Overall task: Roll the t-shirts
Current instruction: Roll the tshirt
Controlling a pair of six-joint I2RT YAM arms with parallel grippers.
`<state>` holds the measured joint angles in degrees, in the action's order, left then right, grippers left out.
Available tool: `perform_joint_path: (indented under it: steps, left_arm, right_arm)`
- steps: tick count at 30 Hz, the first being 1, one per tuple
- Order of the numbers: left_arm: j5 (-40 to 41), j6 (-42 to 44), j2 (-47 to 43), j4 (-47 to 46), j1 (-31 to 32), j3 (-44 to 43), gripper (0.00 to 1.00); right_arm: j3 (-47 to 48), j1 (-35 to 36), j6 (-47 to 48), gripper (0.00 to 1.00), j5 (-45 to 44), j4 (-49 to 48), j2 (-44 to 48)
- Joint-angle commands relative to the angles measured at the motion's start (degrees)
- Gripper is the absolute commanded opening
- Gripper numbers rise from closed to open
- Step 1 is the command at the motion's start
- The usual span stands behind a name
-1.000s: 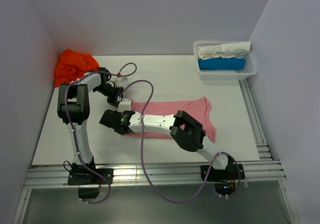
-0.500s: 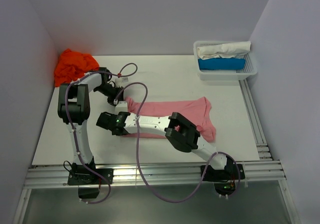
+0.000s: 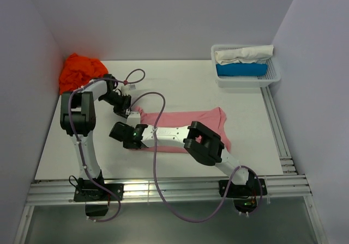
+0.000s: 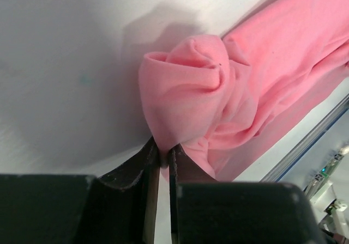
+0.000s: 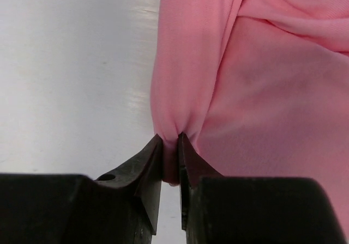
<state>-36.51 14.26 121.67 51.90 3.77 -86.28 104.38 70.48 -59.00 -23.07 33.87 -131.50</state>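
Note:
A light pink t-shirt (image 3: 188,121) lies folded into a long band across the middle of the table, its left end bunched up. My left gripper (image 3: 131,110) is shut on the far corner of that left end; the wrist view shows pink cloth (image 4: 191,86) pinched between the jaws of the left gripper (image 4: 162,157). My right gripper (image 3: 132,140) is shut on the near corner of the same end, and a fold of the pink t-shirt (image 5: 262,91) is nipped in the right gripper (image 5: 170,146). A bright orange t-shirt (image 3: 79,71) lies crumpled in the far left corner.
A white mesh basket (image 3: 274,76) at the far right holds a rolled white cloth (image 3: 242,54) and a rolled blue cloth (image 3: 241,69). Grey walls close in the left, back and right. A metal rail (image 3: 163,189) runs along the near edge.
My right gripper has closed on the near corner of the pink t-shirt's left end. The shirt's left end has bunched up and the whole band has shifted slightly left.

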Motion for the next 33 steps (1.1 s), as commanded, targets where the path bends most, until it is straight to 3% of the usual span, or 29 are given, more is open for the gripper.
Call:
perform_joint_path:
  steps: [1,4,7,17,24,33]
  left_arm:
    - [3.3,1.0,-1.9,-2.5,-2.9,1.2,0.14]
    - [3.6,1.6,-2.7,-2.3,-3.6,2.1,0.13]
    - [3.6,1.8,-4.0,-2.2,-6.1,2.7,0.21]
    - [-0.3,3.5,-4.8,1.3,-8.1,-1.3,0.56]
    - [-4.0,6.4,-4.9,5.5,-9.2,-4.2,0.58]
    - [-8.8,13.2,-6.4,7.1,-9.2,2.1,0.62]
  right_arm:
    - [-5.1,1.1,0.7,0.16,9.0,-10.6,1.2]
    - [-6.8,1.1,0.0,0.15,9.5,-13.5,1.7]
    - [-11.0,1.0,-1.5,0.15,10.4,-18.6,3.2]
    - [-31.3,-1.4,-9.0,0.13,14.2,-43.0,10.1]
    - [-40.5,-2.5,-15.0,0.13,16.3,-57.1,10.8]
    - [-48.4,-3.5,-21.4,0.14,18.1,-70.6,10.7]
